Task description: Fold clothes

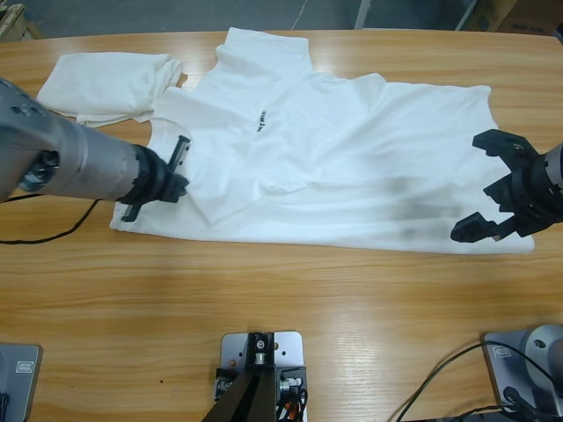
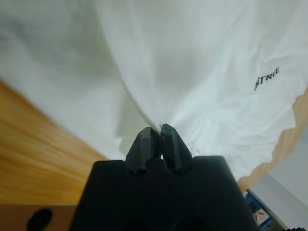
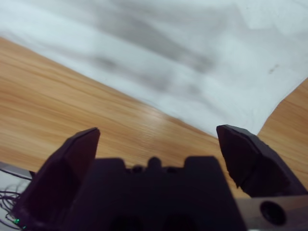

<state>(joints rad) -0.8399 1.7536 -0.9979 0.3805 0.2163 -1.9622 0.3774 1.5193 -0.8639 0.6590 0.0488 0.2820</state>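
The left arm, large and close under the high camera, ends in the left gripper [image 1: 171,180], whose jaws are clenched on a pinched ridge of the large T-shirt [image 1: 334,167]; in the left wrist view the left gripper [image 2: 158,132] has cloth rising from between its closed tips, with the black chest lettering [image 2: 266,79] beyond and to one side. The pinch probably serves to lift this side for a fold. Behind this gripper, toward the table's far edge, a second T-shirt [image 1: 110,83] lies bunched, touching the large one. Ahead of the jaws the large shirt spreads flat across the wooden table [image 1: 290,290]. The right gripper [image 1: 497,189] stands released, jaws wide, over the shirt's opposite edge, seemingly poised to take the hem. No containers appear on the table.
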